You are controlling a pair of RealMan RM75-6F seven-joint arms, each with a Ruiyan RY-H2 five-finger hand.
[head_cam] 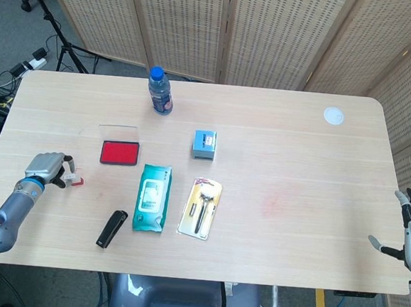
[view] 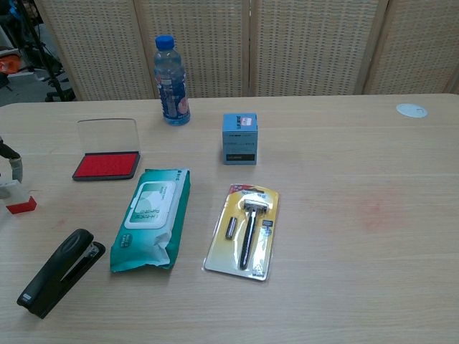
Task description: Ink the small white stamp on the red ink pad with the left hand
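left hand (view: 8, 161) — mostly off chest view's edge

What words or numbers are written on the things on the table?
None can be read in either view.
Bottle: label print too blurred.
Blue box: a white sticker and dark strip, print too small.
Wipes pack: white label, print unreadable.
Razor card: a red mark at the top, too small to read.
Stapler and ink pad: no text visible.

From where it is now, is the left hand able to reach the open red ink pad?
Probably yes: the left hand with the small white stamp has bare table between it and the red ink pad.
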